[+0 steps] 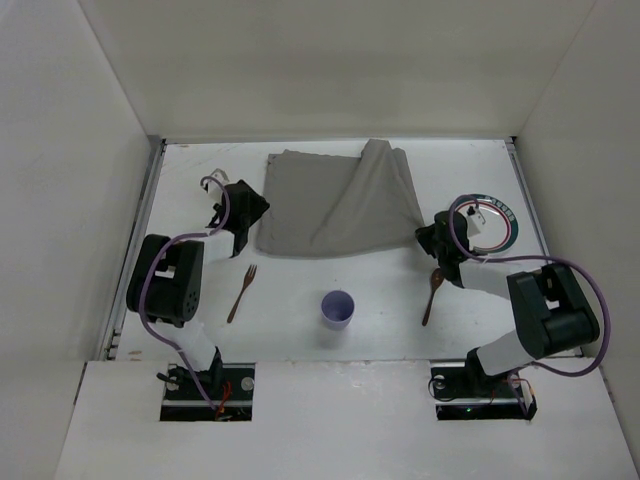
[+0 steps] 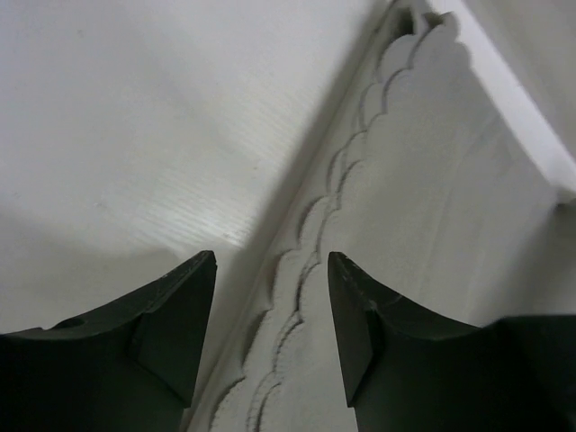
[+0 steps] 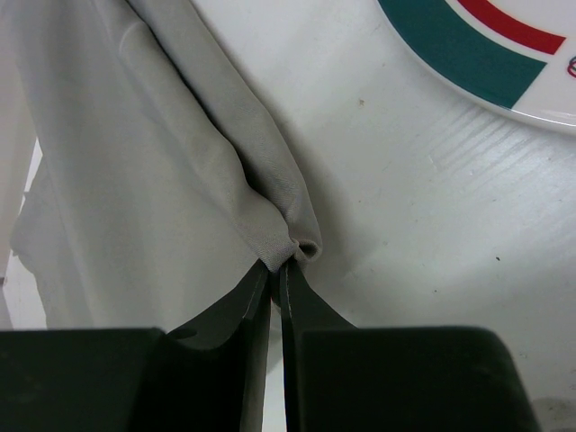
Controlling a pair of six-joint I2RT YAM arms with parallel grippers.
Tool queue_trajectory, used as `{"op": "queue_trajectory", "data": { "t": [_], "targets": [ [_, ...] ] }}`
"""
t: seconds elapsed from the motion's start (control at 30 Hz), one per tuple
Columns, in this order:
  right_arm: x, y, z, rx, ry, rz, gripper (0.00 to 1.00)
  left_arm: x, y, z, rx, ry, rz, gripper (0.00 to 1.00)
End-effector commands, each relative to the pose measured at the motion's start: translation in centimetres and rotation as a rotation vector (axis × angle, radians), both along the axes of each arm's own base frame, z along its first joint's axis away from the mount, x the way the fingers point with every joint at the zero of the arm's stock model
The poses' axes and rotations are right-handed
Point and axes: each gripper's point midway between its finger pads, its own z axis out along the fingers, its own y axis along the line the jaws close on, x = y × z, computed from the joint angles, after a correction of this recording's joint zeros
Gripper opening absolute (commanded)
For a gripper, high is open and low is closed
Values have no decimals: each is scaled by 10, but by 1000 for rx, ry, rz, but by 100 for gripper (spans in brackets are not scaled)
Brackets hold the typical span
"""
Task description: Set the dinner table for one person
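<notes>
pinching the grey mat [image 1: 330, 205] by its near right corner, your right tool [image 3: 277, 270] is clamped; your left tool [image 2: 270, 315] gapes astride its left edge. the bench [image 1: 290, 330] lies flat beneath both.

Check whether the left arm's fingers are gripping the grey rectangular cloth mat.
No, the left fingers stand open and apart over the scalloped edge of the grey rectangular cloth mat, with nothing pinched between them.

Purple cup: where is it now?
Top view: the purple cup stands front and centre, between the fork at left and the brown spoon at right.
</notes>
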Motion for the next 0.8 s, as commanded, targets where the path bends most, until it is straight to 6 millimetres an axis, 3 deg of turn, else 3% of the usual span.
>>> {"op": "queue_trajectory", "data": {
  "t": [0.0, 0.17, 0.5, 0.67, 0.77],
  "targets": [
    [5, 1, 15, 5, -57, 4, 12, 21, -16, 49, -77, -159, -47, 53],
    [4, 2, 15, 7, -60, 10, 12, 34, -35, 29, -75, -84, -136, 57],
    [-2, -1, 20, 3, -72, 3, 12, 50, -29, -7, 154, 66, -117, 44],
    [-8, -3, 17, -3, -65, -2, 12, 56, -32, -12, 128, 64, -113, 10],
    [-15, -5, 15, -11, -48, -1, 12, 58, -15, -9, 106, 60, -60, 4]
  ]
}}
